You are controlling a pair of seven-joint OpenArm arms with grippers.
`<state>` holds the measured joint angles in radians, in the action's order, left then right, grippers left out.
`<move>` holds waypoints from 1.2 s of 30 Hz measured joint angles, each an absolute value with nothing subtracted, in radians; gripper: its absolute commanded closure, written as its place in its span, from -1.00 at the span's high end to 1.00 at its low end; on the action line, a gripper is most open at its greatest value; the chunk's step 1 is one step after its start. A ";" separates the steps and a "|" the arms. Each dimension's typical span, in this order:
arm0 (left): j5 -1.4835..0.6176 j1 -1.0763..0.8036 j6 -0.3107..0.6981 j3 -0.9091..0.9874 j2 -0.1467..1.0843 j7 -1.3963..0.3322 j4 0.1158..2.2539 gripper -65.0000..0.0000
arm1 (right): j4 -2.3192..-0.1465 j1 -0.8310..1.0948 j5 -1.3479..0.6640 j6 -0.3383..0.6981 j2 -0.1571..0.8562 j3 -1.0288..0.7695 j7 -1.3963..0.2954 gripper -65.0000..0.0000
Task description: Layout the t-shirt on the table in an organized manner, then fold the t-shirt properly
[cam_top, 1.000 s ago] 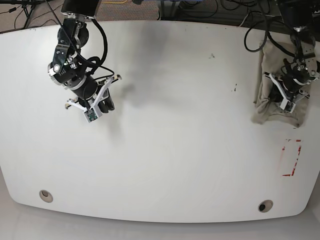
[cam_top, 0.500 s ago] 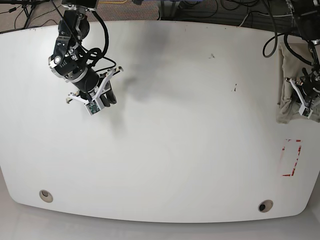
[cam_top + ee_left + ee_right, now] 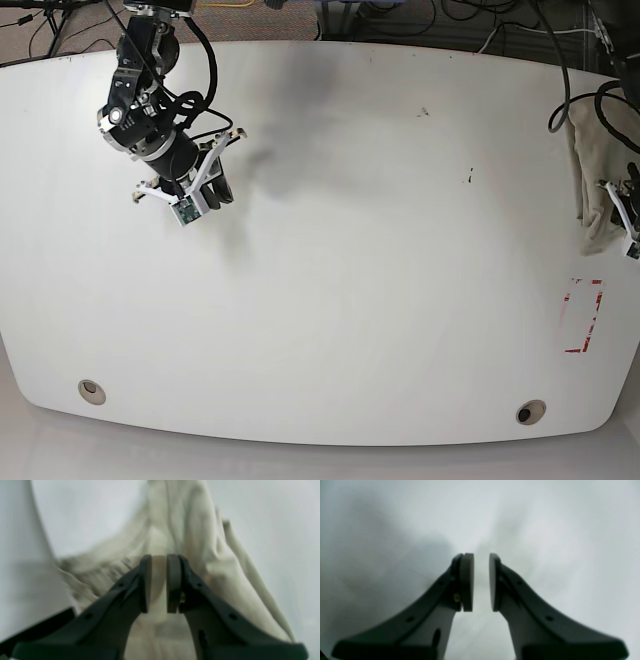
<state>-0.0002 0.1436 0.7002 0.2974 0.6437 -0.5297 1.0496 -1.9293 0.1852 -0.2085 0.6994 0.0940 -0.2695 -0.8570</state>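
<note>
Base view: the table (image 3: 340,300) with the shirt (image 3: 592,180) bunched at its far right edge, partly hanging from the left gripper (image 3: 628,215), which sits at the frame's right border. The cloth runs from above the gripper down past it in a narrow, crumpled strip. The right gripper (image 3: 195,200) hovers over bare tabletop at upper left, well apart from the shirt.

Left wrist view: the left gripper (image 3: 159,583) has its jaws nearly closed, a thin fold of shirt (image 3: 200,542) pinched between the pads (image 3: 146,582). The rest of the cloth spreads beyond and below the fingers in blurred creases, with white table (image 3: 75,517) showing on both sides.

Right wrist view: the right gripper (image 3: 481,582) has its jaws a narrow gap apart and holds nothing; only table (image 3: 545,530) lies beneath it.
</note>
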 measured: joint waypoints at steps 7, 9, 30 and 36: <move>-0.007 0.147 0.704 0.297 0.639 -0.616 1.196 -0.70 | -1.952 0.184 -0.206 0.699 0.094 -0.270 -0.857 -0.66; -0.007 0.147 0.704 0.306 0.624 -0.661 1.280 -0.70 | -1.969 0.184 -0.205 0.699 0.095 -0.270 -0.857 -0.66; 0.096 -0.194 0.594 0.313 0.195 -0.113 1.615 -0.70 | -1.869 0.155 0.176 0.710 0.083 -0.299 -0.402 -0.66; 0.101 -0.342 0.569 0.314 0.119 -0.064 1.705 -0.70 | -1.864 0.244 0.201 0.693 0.083 -0.386 -0.272 -0.66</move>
<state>0.1005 -0.3416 0.5694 0.3138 0.1192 -0.0643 1.7050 -1.8641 0.2443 0.2012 0.6930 0.0834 -0.3859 -0.2718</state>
